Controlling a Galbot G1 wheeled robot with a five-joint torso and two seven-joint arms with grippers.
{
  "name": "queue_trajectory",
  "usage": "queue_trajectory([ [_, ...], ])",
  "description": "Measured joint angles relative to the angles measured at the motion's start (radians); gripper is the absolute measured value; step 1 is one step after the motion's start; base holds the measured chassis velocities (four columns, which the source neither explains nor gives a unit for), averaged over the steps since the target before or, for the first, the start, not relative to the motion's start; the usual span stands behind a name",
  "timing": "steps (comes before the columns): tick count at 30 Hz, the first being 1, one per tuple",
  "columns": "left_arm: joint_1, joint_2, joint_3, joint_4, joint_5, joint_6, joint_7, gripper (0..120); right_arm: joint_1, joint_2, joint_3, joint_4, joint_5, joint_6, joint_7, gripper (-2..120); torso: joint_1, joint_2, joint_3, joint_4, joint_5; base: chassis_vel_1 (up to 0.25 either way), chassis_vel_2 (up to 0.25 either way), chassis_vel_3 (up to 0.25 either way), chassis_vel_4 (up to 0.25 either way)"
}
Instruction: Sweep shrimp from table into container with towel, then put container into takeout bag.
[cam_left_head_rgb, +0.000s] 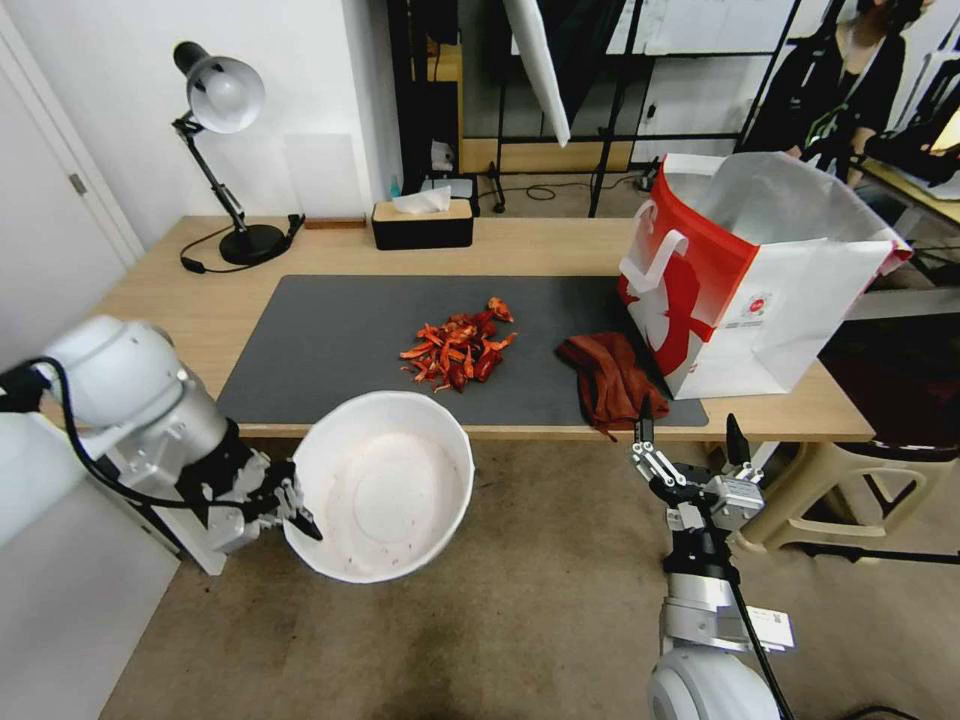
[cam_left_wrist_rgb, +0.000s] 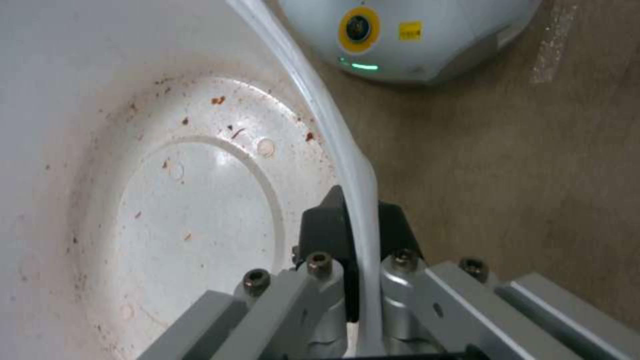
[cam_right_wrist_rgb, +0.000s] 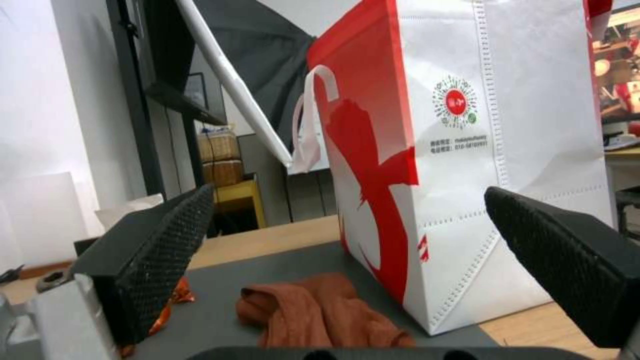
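**Thin rim grip, wide-open reach**

Below the worktop (cam_left_head_rgb: 180, 300) edge, the left claw (cam_left_wrist_rgb: 357, 235) pinches only the rim of the empty container (cam_left_head_rgb: 385, 490), which could twist or slip as shrimp (cam_left_head_rgb: 458, 352) land. The right claw (cam_left_head_rgb: 690, 432), spread wide, hangs just short of the towel (cam_left_head_rgb: 608, 375) beside the takeout bag (cam_left_head_rgb: 790, 290). A careless sweep could scatter pieces past the bowl onto the floor.

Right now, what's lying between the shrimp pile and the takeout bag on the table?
In the head view, the rust-brown towel lies crumpled on the dark grey mat, between the shrimp and the takeout bag, close against the bag's base.
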Motion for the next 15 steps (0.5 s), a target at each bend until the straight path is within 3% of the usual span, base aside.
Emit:
queue_trajectory([
  [2, 0.049, -0.018, -0.035, 0.004, 0.016, -0.010, 0.001, 0, -0.001, 0.001, 0.000, -0.001, -0.003, 0.000, 0.000, 100, 0.000, 0.000, 0.000, 0.0003, 0.0000, 0.000, 0.000, 0.000, 0.000],
  [5, 0.074, -0.033, -0.049, 0.009, 0.030, -0.019, 0.001, 0, -0.003, 0.004, -0.001, -0.003, -0.007, 0.000, 0.000, 100, 0.000, 0.000, 0.000, 0.0002, 0.0000, 0.000, 0.000, 0.000, 0.000],
  [15, 0.130, -0.092, -0.062, 0.036, 0.083, -0.057, 0.001, 0, -0.002, 0.008, 0.000, -0.006, -0.011, -0.003, 0.001, 100, 0.000, 0.000, 0.000, 0.0002, 0.0001, 0.000, 0.000, 0.000, 0.000],
])
